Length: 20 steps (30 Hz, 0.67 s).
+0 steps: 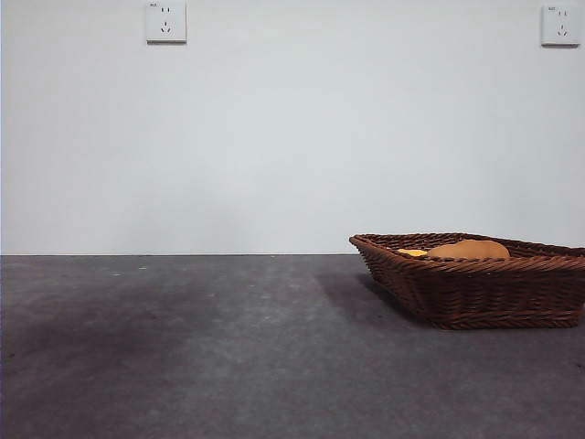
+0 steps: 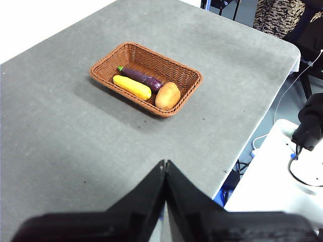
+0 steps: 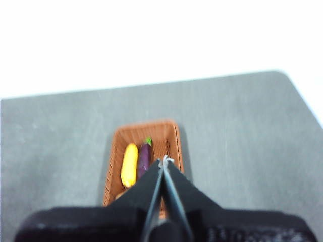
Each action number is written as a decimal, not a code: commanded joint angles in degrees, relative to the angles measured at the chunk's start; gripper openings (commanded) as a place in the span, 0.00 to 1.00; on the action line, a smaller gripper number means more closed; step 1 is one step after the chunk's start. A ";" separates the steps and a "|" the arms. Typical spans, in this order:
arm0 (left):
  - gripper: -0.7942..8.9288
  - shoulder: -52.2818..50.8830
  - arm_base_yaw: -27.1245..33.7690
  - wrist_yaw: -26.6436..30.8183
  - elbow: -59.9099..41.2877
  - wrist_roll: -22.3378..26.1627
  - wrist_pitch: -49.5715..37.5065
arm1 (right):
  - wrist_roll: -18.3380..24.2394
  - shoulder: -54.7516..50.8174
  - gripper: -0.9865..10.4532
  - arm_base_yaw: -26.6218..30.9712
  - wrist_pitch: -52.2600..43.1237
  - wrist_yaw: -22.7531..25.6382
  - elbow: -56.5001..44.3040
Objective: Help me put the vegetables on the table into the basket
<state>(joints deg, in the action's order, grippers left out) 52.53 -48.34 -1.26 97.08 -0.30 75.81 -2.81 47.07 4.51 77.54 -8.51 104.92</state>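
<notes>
On the table (image 2: 75,146) you have wide bare surface all round the basket (image 2: 146,78), which sits well in from the edges. Yellow squash (image 2: 131,87), eggplant (image 2: 141,78) and potato (image 2: 167,96) lie side by side inside it. Your left gripper (image 2: 165,166) waits well apart, jaws pressed together, empty. Your right gripper (image 3: 164,164) hangs high over the basket, likewise closed and empty.

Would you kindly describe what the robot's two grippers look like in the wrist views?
Both are matte black. The left gripper has two broad, wedge-shaped jaws tapering to a narrow tip from a wide dark base. The right gripper has the same tapered black shape, with a small whitish fleck at its tip. No cables, labels or markings show on either.
</notes>
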 commanded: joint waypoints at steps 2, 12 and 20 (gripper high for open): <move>0.08 0.96 -0.13 -0.22 -0.35 -1.46 -0.26 | -0.42 -1.25 0.09 -0.04 1.49 0.66 -0.17; 0.08 6.95 0.22 0.59 -0.37 -1.42 -0.28 | -0.39 2.14 0.09 -0.04 1.49 0.68 -0.17; 0.08 8.63 8.96 -2.21 -4.92 11.87 -4.63 | -0.39 8.37 0.09 -0.04 1.49 0.66 -0.17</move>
<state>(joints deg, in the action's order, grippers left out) 61.76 -40.45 -2.26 93.97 6.28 72.53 -2.81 55.20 4.51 77.54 -7.90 104.99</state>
